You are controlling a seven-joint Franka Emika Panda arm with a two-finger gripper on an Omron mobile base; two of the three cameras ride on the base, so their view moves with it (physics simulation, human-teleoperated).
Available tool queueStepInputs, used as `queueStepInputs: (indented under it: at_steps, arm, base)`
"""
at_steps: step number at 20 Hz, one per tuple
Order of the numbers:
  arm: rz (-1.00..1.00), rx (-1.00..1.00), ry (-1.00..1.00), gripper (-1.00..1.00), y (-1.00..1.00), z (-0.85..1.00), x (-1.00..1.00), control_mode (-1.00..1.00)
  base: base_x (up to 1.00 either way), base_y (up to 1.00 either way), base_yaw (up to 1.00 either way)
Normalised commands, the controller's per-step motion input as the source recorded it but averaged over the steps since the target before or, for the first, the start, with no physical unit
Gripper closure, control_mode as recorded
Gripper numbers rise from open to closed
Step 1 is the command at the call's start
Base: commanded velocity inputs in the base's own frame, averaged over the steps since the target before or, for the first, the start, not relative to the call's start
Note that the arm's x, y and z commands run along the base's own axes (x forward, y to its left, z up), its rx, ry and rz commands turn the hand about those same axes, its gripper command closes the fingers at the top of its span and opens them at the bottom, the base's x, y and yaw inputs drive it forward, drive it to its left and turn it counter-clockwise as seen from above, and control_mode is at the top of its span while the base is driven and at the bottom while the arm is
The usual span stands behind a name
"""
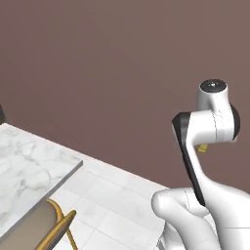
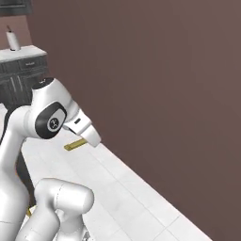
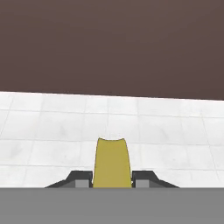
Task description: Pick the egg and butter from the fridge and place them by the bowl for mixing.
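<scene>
The butter [image 3: 112,164], a thin yellow stick, is clamped between my two dark fingertips in the hand view, and my gripper [image 3: 112,180] is shut on it. From the right base camera the butter [image 2: 75,144] pokes out below the white hand, held above the floor. In the left base view a small yellow end of the butter [image 1: 201,148] peeks from behind the arm's elbow. The egg, the bowl and the fridge are out of view.
A plain brown wall [image 1: 112,73] stands ahead over a white tiled floor [image 3: 57,127]. A marble counter corner [image 1: 29,166] and a tan chair with a yellow frame [image 1: 56,227] lie at the left. A dark cabinet with a white bottle [image 2: 14,40] is far left.
</scene>
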Motion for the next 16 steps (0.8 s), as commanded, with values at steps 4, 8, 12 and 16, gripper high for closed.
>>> queueStepInputs:
  at_steps: [4, 8, 12, 16]
  arm:
    - [0.00, 0.00, 0.00, 1.00, 0.00, 0.00, 0.00, 1.00]
    - [0.00, 0.00, 0.00, 1.00, 0.00, 0.00, 0.00, 1.00]
    - [0.00, 0.00, 0.00, 1.00, 0.00, 0.00, 0.00, 1.00]
    - [0.00, 0.00, 0.00, 1.00, 0.00, 0.00, 0.00, 1.00]
  base:
    - [0.72, -0.06, 0.49]
    - [0.69, -0.03, 0.54]
    - [0.72, -0.05, 0.50]
    - [0.74, -0.10, 0.40]
